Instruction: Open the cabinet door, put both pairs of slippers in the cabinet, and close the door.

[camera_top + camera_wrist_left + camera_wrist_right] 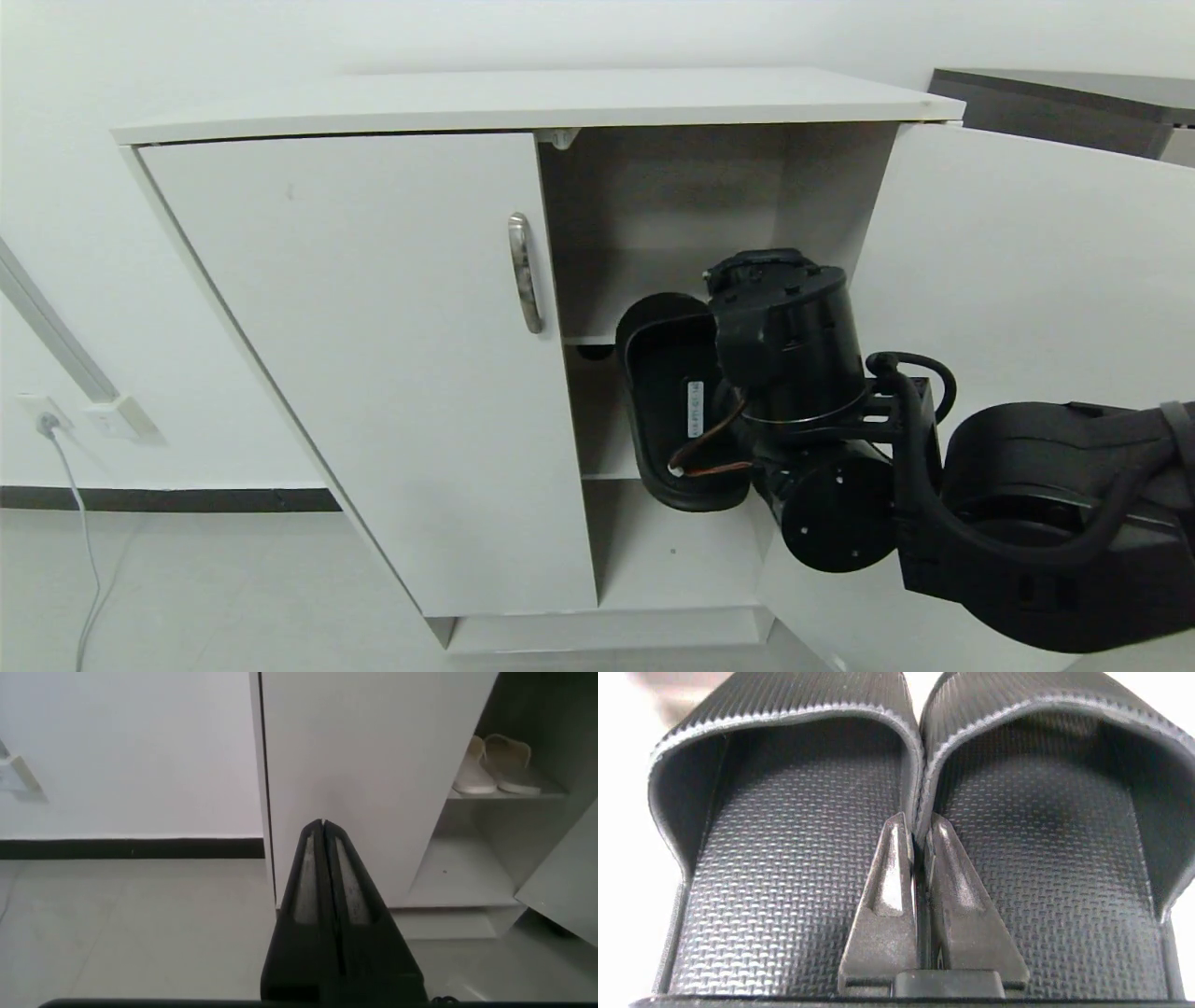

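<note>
White cabinet (523,98), right door (1018,280) swung wide, left door (373,373) shut. Inside, on a shelf (509,793), a pale pair of slippers (497,765) side by side. Right gripper (918,826) clamped narrow on the touching inner walls of the black slippers (667,401), pair held upright at the open compartment's mouth. Left gripper (323,831) pressed together, holding nothing, low before the shut door.

Looks like a bare office-type room: plain white wall (140,56), black baseboard (168,499) and wall socket (39,413) lower left, grey desk (1064,103) upper right, white cabinet (373,373) centre.
</note>
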Tool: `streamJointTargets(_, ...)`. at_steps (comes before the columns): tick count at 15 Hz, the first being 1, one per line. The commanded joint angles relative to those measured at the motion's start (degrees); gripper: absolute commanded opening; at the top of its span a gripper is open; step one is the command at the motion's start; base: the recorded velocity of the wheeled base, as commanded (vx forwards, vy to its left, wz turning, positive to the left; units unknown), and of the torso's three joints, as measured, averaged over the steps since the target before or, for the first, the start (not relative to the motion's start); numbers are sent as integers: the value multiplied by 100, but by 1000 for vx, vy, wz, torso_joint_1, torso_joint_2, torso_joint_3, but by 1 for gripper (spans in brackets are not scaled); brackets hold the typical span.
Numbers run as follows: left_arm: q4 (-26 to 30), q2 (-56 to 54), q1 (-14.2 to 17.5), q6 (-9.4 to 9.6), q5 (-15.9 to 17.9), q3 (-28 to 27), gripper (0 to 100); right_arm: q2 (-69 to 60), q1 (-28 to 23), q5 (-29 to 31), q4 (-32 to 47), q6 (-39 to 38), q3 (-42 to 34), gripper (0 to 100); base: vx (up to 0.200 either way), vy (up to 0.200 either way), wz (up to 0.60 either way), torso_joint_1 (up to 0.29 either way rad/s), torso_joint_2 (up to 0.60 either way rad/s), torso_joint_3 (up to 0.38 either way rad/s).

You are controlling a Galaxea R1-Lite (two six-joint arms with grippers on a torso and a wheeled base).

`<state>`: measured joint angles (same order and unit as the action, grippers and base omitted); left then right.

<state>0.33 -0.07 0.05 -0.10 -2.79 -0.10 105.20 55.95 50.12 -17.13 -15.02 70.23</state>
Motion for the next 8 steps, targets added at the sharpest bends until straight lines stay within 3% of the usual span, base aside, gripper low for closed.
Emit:
streamJointTargets(1,2,7,4,1,-2,1,0,0,12,-2,-10,-1,-1,0,200,0,0,-2,-2,-7)
streamJointTargets(5,2,7,4,-8,-11,1,0,9,3,-2,-19,78,17,0,200,0,0,7,-1,2)
streamJointTargets(8,2,7,4,-8,-11,1,0,308,-208,-46,-168,219,281,0,0,0,0,0,0,0)
